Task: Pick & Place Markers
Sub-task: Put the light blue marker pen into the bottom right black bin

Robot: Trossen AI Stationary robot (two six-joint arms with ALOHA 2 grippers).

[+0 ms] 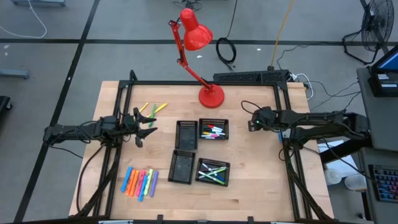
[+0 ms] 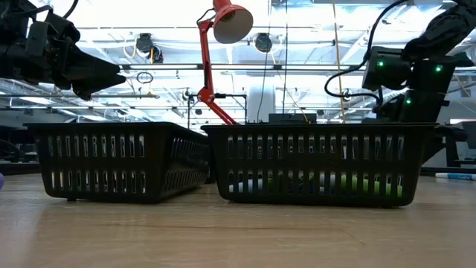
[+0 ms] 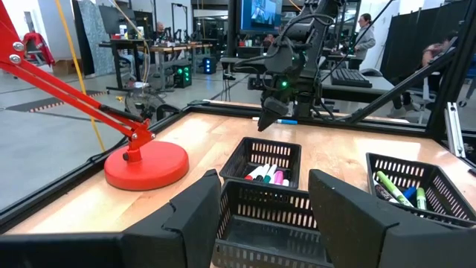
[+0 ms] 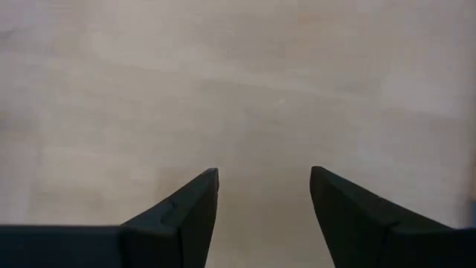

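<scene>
Several neon markers (image 1: 140, 182) lie side by side on the table's near left, and a few yellow-green ones (image 1: 152, 109) lie at the far left. More markers (image 3: 266, 174) lie in the far right tray (image 1: 213, 130), and green ones (image 3: 398, 190) in the near right tray (image 1: 213, 172). My left gripper (image 1: 148, 129) hangs open and level, left of the trays, its fingers (image 3: 201, 216) empty. My right gripper (image 1: 254, 121) tilts down over bare wood right of the trays, open (image 4: 264, 186) and empty.
Two empty black mesh trays (image 1: 186, 134) (image 1: 182, 167) stand left of the filled ones. A red desk lamp has its base (image 1: 211, 95) at the table's far middle. A lone marker (image 2: 454, 176) lies on the table near the right arm. Bare wood spreads right of the trays.
</scene>
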